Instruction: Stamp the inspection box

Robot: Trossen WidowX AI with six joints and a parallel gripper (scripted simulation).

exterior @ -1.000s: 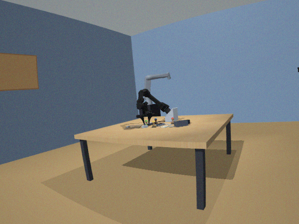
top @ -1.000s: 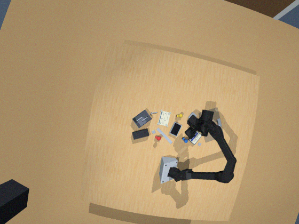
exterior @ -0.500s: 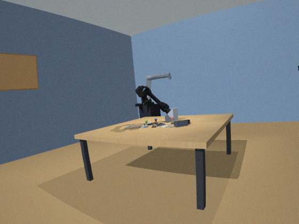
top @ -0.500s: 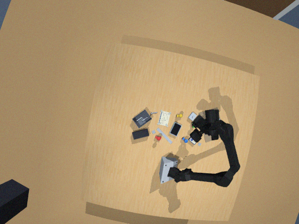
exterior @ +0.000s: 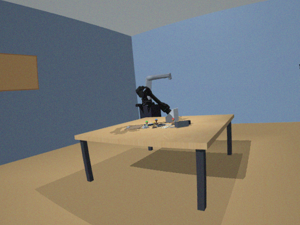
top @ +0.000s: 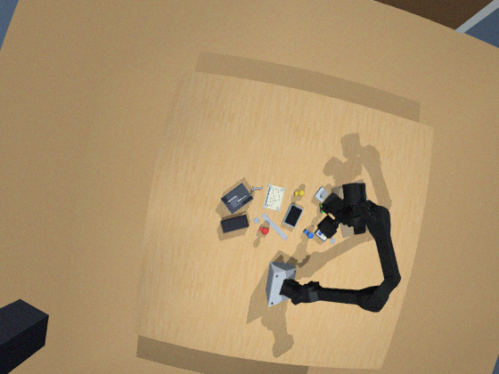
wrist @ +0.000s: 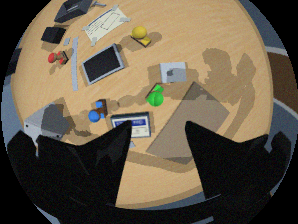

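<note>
Black fingers of your pincer (top: 330, 215) (exterior: 144, 110) (wrist: 159, 123) stand apart, released, with nothing gripped between them. Between their tips and a little beyond, as your wrist view has it, you see the green-knobbed stamp (exterior: 147, 122) (wrist: 155, 98) upright on the worktop (top: 232, 134) (exterior: 150, 137) (wrist: 200, 30); you cannot read its lettering, so you can't confirm that it is PASS. Beside it you find a blue-and-white labelled case with dark edges, partly covered by a finger. A flat brownish board (wrist: 175, 135) lies to the other side.

Farther out, you have the blue stamp (top: 308, 233) (wrist: 97, 111) near the case and a pale grey block (top: 321, 194) (wrist: 170, 70) near the green one. Beyond them lies the dark pad (top: 293, 215) (wrist: 102, 64) in its grey tray, between the yellow stamp (top: 299, 193) (wrist: 140, 34) and a pale ruler (top: 274, 227) (wrist: 75, 65). Your red stamp (top: 265, 231) (wrist: 55, 57) sits just past the ruler; a paper sheet (top: 274, 198) (wrist: 106, 24) is taped down farther off.
</note>
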